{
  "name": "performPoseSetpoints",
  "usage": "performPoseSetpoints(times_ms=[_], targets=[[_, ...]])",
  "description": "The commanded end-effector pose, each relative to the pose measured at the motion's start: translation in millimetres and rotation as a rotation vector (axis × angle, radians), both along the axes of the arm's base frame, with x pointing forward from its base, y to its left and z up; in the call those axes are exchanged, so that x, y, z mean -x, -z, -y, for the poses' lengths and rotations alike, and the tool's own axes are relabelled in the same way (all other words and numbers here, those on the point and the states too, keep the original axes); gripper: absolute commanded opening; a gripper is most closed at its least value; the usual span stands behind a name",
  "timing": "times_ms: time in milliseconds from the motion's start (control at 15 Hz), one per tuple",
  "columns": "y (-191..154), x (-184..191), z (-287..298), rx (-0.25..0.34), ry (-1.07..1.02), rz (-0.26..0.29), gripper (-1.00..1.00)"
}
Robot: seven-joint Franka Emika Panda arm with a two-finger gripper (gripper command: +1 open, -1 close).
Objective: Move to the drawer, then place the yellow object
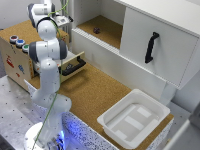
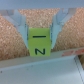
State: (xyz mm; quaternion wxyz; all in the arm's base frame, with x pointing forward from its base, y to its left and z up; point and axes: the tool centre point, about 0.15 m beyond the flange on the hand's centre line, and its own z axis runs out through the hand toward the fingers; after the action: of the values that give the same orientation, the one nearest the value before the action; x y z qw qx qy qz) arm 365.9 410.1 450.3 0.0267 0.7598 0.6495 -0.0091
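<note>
One hand [image 2: 40, 31] clamps yellow object [image 2: 40, 42] above cork, near white edge [image 2: 45, 57].

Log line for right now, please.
gripper: shut on yellow object | drawer: open | placing: not yet done

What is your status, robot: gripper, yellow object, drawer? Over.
Gripper shut on yellow object, above cork surface. Drawer open, not yet reached. Arm partly hides drawer in exterior view.
</note>
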Motion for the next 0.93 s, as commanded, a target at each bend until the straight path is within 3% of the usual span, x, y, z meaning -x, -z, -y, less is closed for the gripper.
performPoseSetpoints(times_ms=[0,133,267,333,533,867], targets=[[8,19,55,-0.01,0.048,0.0,-1.0],[28,25,72,0.046,0.081,-0.001,-1.0],[49,34,84,0.036,0.093,0.001,-1.0],[54,38,87,-0.01,0.085,0.006,-1.0],[78,48,86,-0.062,0.047,0.044,-1.0],[113,41,98,-0.137,0.005,0.029,-1.0]])
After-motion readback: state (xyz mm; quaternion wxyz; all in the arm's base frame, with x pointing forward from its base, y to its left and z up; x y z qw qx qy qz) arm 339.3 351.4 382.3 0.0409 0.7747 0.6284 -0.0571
